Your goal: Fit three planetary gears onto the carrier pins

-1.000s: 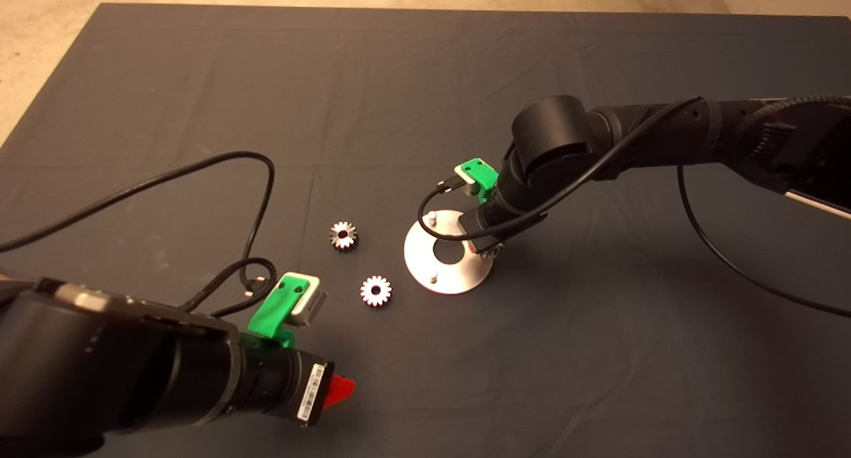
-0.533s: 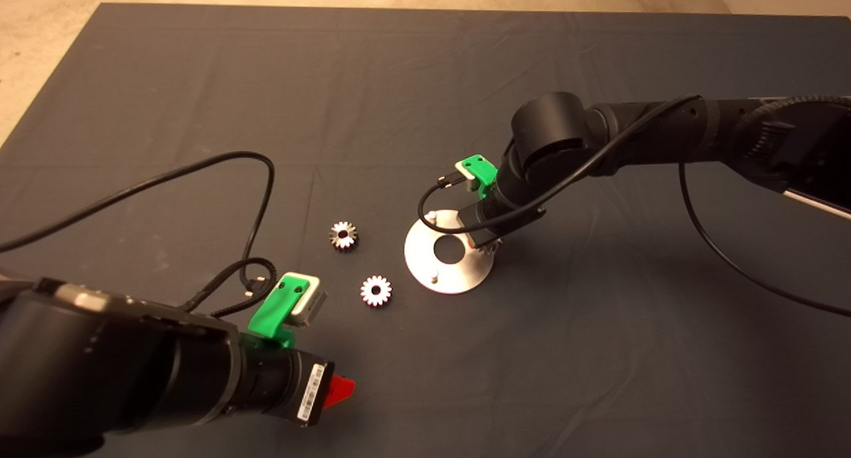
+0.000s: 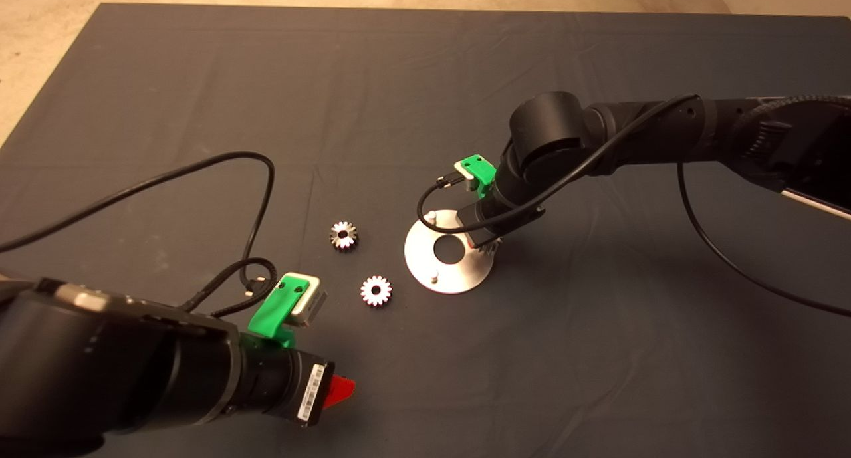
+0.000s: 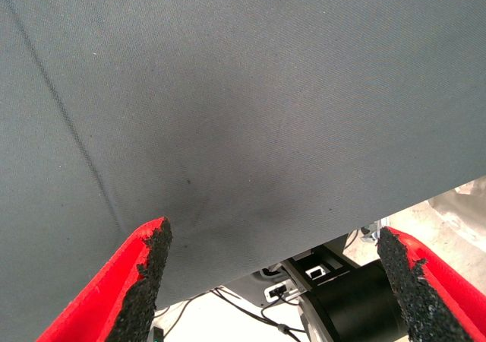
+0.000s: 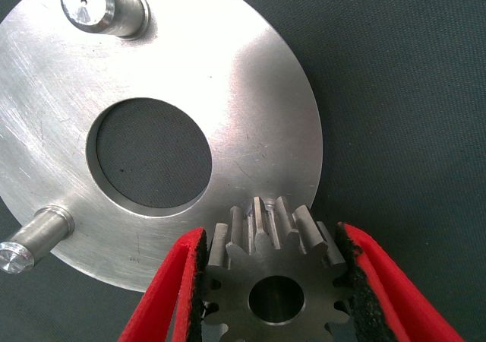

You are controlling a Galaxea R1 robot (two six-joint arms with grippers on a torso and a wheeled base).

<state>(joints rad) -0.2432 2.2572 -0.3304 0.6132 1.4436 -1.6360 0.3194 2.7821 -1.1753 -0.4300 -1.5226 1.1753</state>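
Note:
The silver disc (image 3: 459,275) lies mid-mat, with two carrier pins (image 3: 432,215) (image 3: 433,278) standing bare. My right gripper (image 3: 487,244) is shut on a planetary gear (image 3: 492,248) at the disc's right rim. In the right wrist view the gear (image 5: 262,262) sits between the red fingers (image 5: 171,289) of the gripper (image 5: 269,239), over the edge of the disc (image 5: 250,91), with two pins (image 5: 102,4) (image 5: 30,239) showing. The third pin is hidden. Two loose gears (image 3: 343,234) (image 3: 376,290) lie left of the disc. My left gripper (image 3: 339,390) waits open at the lower left.
A black cable (image 3: 252,199) loops over the mat left of the loose gears. The left wrist view shows bare dark mat (image 4: 243,106) between the open gripper's (image 4: 273,251) fingers, and the robot's base past the mat's edge.
My right wrist has shifted very slightly toward the far side with the gear still held at the disc's right rim. The left arm and the loose gears have not moved.

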